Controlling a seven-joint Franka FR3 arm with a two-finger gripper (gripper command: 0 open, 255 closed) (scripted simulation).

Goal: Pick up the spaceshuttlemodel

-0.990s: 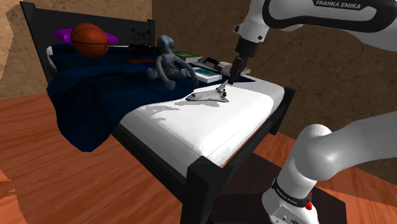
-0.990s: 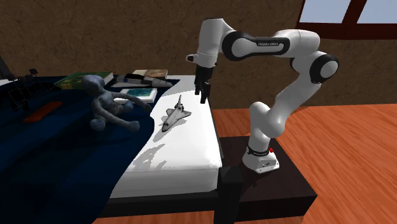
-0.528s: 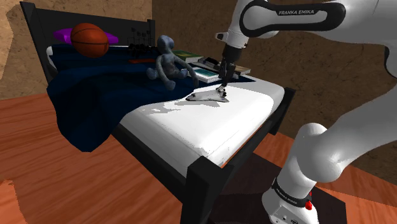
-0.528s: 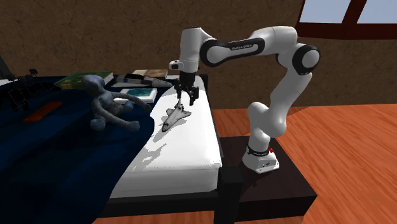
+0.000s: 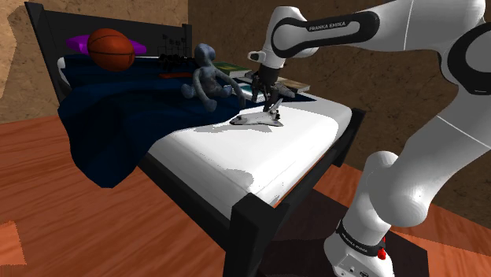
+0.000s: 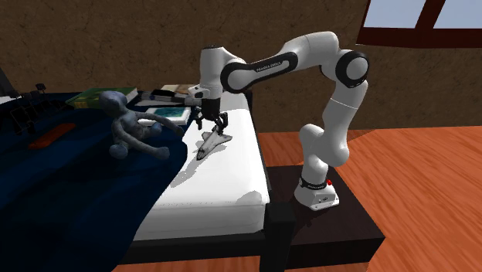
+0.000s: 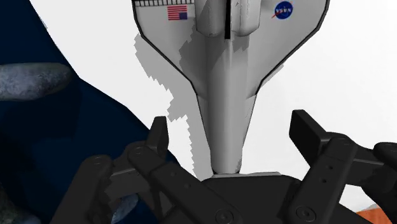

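Hovering low over the white space shuttle model [image 7: 226, 76], which lies flat on the bed's white sheet [image 5: 236, 149], the black gripper [image 7: 232, 127] holds its fingers [image 7: 159, 137] open astride the slim nose end, spanning across the fuselage's long axis, neither touching.

Shoulder cam, fixed beside and slightly behind the stand [image 5: 311, 224], looks down over the bed [image 5: 236, 157] from its foot corner twd the headboard [image 5: 43, 43]. Mid-range, w/ the arm [image 5: 330, 27] coming in from upper right.

Second ext. cam sits farther off, on the bed's long side, facing across it to the brown wall [image 6: 116, 39], stand at lower right.

Both share bed, arm, shuttle model [image 6: 210, 142] and plush figure [image 6: 127, 127].

Wrist cam, v. close, looks along the gripper [image 7: 230, 124] onto the model's nose and the bed beneath.
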